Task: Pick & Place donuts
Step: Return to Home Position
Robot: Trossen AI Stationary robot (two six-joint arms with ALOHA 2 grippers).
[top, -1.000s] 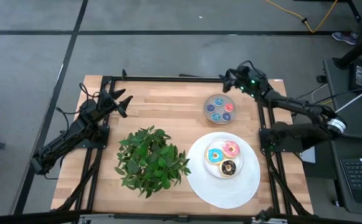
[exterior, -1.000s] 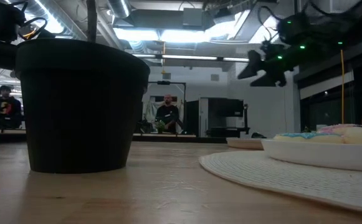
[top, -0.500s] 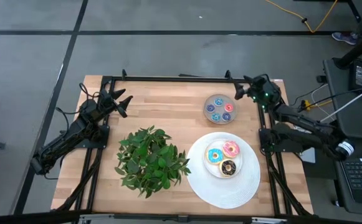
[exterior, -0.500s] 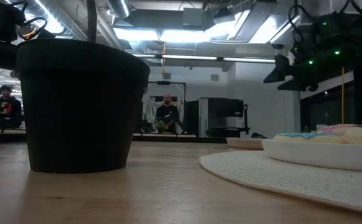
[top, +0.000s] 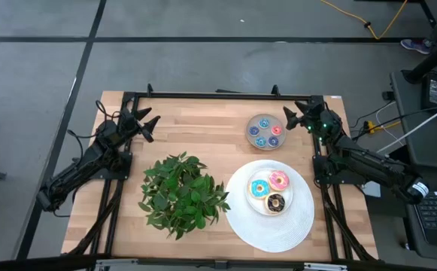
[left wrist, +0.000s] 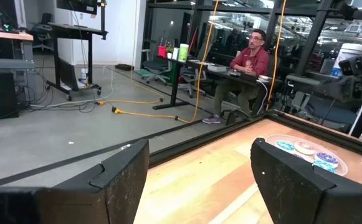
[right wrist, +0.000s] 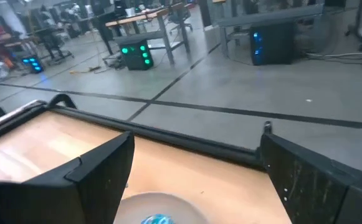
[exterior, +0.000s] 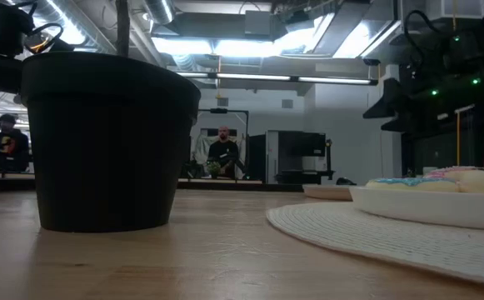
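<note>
Three toy donuts, light blue (top: pixel 260 188), pink (top: pixel 279 180) and dark brown (top: pixel 276 202), lie together on a small white plate (top: pixel 257 203), which sits on a round white mat (top: pixel 242 222). Several tiny blue and red rings (top: pixel 265 132) sit in the round grey dish (top: pixel 251 125) near the far right of the table. My right gripper (top: pixel 292 117) hovers open just right of that dish, which shows below its fingers in the right wrist view (right wrist: pixel 159 214). My left gripper (top: pixel 146 125) waits open near the far left, well away from the donuts.
A leafy green plant (top: pixel 182 192) in a black pot (exterior: pixel 108 142) stands in the middle near part of the table, left of the mat. Bare wood lies along the far edge between the grippers. A black frame borders the table. People sit in the room beyond.
My right gripper has drawn back from above the far edge beyond the grey dish toward the table's right and near edges, and now sits just right of the dish. It stays open. The donuts and rings have not moved.
</note>
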